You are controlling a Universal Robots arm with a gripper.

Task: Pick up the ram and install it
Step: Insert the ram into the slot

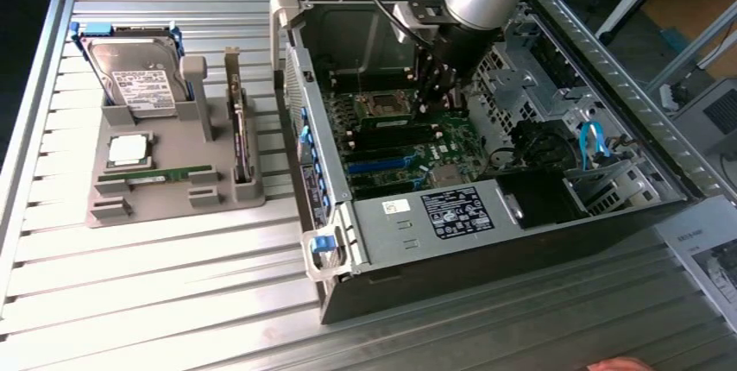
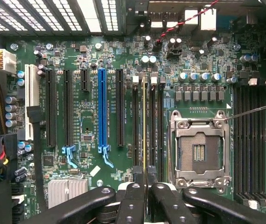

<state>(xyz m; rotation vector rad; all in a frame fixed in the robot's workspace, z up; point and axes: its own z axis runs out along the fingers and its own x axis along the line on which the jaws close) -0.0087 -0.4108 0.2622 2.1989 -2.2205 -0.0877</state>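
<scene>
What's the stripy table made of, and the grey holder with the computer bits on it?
The table looks like bare metal, probably aluminium: silvery, ribbed, with a dull shine. The grey holder looks like matte plastic, maybe printed: flat colour, no glints, chunky slots.

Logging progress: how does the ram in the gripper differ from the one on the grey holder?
The held ram is inside the case, along the memory slots; the spare ram sits outside in the grey holder. The gripper clamps the held ram; the spare ram is free. Both are long, narrow sticks.
</scene>
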